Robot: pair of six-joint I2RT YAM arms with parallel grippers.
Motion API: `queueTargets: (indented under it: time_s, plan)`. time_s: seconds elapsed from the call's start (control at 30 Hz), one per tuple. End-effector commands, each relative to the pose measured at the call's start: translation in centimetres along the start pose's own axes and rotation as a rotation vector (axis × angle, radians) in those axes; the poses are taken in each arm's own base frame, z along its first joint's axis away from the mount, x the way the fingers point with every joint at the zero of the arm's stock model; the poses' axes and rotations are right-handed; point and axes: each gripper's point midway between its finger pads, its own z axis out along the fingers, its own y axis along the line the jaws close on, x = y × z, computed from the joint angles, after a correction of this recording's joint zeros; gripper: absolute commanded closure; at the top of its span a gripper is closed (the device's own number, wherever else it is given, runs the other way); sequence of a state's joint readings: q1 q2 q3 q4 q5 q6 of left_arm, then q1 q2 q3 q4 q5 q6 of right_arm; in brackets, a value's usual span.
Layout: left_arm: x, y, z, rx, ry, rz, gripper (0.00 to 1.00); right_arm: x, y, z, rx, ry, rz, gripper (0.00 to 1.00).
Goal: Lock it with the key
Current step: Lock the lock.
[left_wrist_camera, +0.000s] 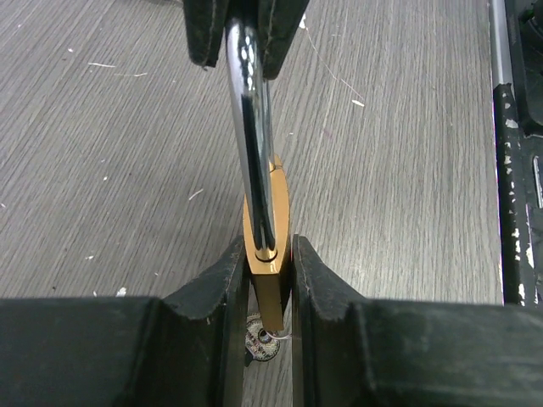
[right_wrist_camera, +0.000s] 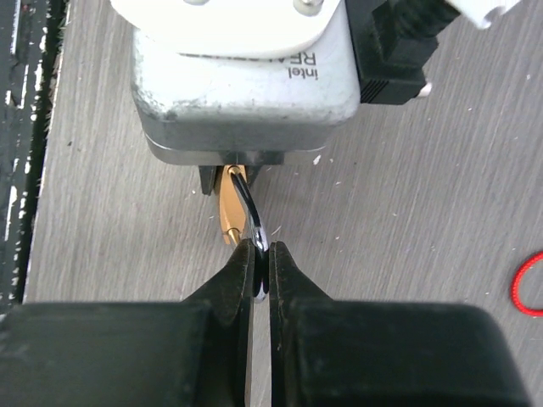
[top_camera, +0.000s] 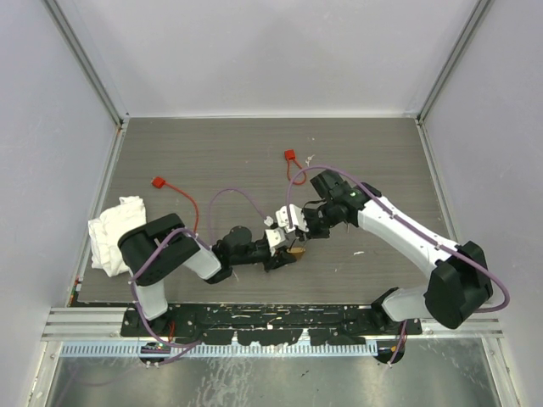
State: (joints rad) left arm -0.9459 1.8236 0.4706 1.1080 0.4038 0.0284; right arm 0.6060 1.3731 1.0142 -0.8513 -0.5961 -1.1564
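Observation:
A brass padlock [left_wrist_camera: 270, 280] stands on edge just above the table, and my left gripper [left_wrist_camera: 270, 248] is shut on its body. Its silver shackle [left_wrist_camera: 253, 127] arches away to my right gripper [right_wrist_camera: 261, 250], which is shut on the top of the shackle [right_wrist_camera: 251, 219]. Below the brass body, between the left fingers, shows a small dark round key head [left_wrist_camera: 261, 341] with a thin ring; its blade is hidden. In the top view both grippers meet at the padlock [top_camera: 295, 251] near the table's middle front.
Two red-tagged cords lie on the table, one at the left [top_camera: 158, 181] and one at the back middle [top_camera: 289, 155]. A crumpled white cloth [top_camera: 114, 229] sits by the left wall. The black rail [left_wrist_camera: 517, 170] runs along the near edge.

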Motion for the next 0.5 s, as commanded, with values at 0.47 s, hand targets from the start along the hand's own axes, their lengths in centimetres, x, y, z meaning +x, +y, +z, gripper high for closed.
queueTargets:
  time_s: [0.47]
  plan:
    - [-1.8,2.2,-0.4,-0.08,-0.086,0.03,1.0,8.5,11.8,1.5,-0.491,0.322,0.175,0.99]
